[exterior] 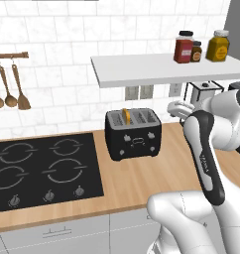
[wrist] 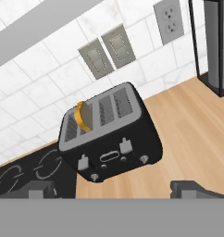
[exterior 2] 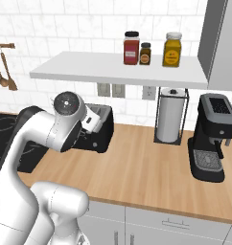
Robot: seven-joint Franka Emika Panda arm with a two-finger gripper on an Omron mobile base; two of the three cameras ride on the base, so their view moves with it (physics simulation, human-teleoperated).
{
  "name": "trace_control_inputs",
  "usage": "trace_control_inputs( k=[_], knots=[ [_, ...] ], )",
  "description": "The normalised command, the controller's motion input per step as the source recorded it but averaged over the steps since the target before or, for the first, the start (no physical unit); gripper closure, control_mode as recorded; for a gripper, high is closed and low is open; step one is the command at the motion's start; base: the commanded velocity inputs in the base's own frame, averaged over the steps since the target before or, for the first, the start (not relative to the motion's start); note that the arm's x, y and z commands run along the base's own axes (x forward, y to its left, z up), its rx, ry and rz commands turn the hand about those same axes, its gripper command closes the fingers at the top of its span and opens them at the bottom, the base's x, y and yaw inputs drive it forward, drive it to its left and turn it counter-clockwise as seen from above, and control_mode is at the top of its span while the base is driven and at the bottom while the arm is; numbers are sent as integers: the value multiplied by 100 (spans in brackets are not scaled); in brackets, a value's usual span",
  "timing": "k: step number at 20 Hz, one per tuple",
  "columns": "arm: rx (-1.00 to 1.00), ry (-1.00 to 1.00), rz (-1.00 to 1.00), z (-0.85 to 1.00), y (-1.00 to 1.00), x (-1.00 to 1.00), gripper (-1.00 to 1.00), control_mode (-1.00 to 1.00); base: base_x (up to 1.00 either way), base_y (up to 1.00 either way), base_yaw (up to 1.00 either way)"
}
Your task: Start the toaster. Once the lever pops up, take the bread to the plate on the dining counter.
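Note:
The glossy black toaster (exterior: pixel 133 135) stands on the wood worktop against the tiled wall, right of the hob. The bread (exterior: pixel 126 115), a small slice with an orange crust, sticks up out of a left-hand slot (wrist: pixel 83 116). In the hand view the toaster (wrist: pixel 111 139) lies ahead and below, with two grey levers and small knobs on its front. My gripper (wrist: pixel 115 190) is open, its fingertips (wrist: pixel 37 190) wide apart with nothing between them. It hovers above and to the right of the toaster (exterior 2: pixel 102 128), clear of it. The plate and the dining counter are out of view.
A black hob (exterior: pixel 42 168) lies left of the toaster. To the right stand a paper towel holder (exterior 2: pixel 170 117) and a tall black coffee machine (exterior 2: pixel 213 136). A white shelf (exterior 2: pixel 113 67) with jars overhangs the worktop. Wooden spoons (exterior: pixel 10 89) hang on the wall.

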Motion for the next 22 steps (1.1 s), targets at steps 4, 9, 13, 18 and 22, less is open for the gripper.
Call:
trace_control_inputs(
  k=[4, 9, 13, 18, 22],
  knots=[
    [0, 0, 0, 0, 0, 0, -100, -100, 0, 0, 0],
    [0, 0, 0, 0, 0, 0, -100, -100, 0, 0, 0],
    [0, 0, 0, 0, 0, 0, -100, -100, 0, 0, 0],
    [0, 0, 0, 0, 0, 0, -100, -100, 0, 0, 0],
    [0, 0, 0, 0, 0, 0, -100, -100, 0, 0, 0]
  ],
)
